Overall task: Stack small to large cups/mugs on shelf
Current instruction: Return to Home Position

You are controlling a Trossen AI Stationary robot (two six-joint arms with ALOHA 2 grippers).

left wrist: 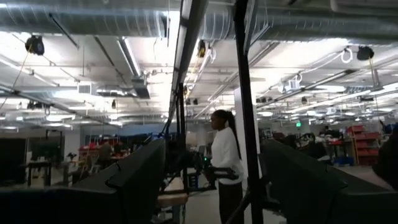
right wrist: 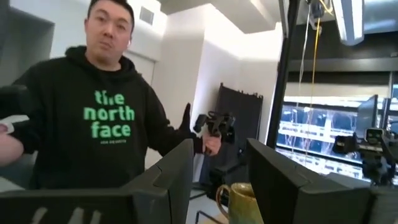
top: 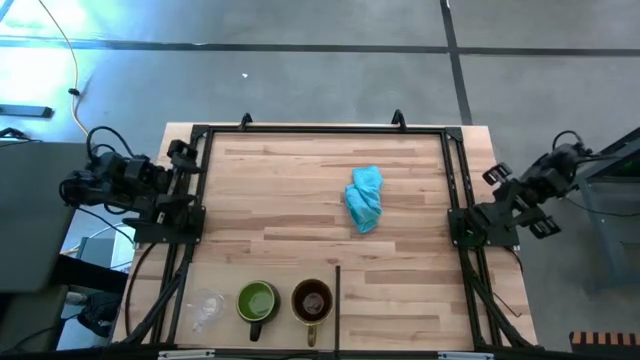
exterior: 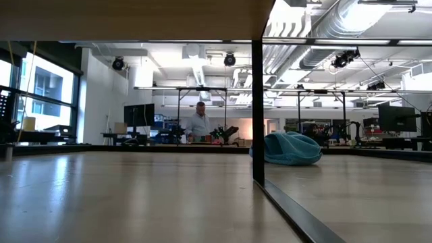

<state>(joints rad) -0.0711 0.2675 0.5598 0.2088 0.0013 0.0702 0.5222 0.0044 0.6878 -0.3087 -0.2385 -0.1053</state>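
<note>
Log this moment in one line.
left gripper open, left edge | right gripper open, right edge | clear cup, green mug, brown mug: row on shelf | blue cloth mid-table

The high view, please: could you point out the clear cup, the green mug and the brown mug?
clear cup (top: 206, 307): high view, its see-through body.
green mug (top: 257, 300): high view, its green inside.
brown mug (top: 312, 299): high view, its dark inside.

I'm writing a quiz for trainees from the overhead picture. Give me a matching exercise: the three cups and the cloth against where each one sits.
Things:
1. clear cup
2. green mug
3. brown mug
4. light-blue cloth

Places, in the high view:
A. middle of the row
B. alone, away from the row
C. right end of the row
D. left end of the row

Pairs: 1-D, 2-A, 3-C, 4-B
</note>
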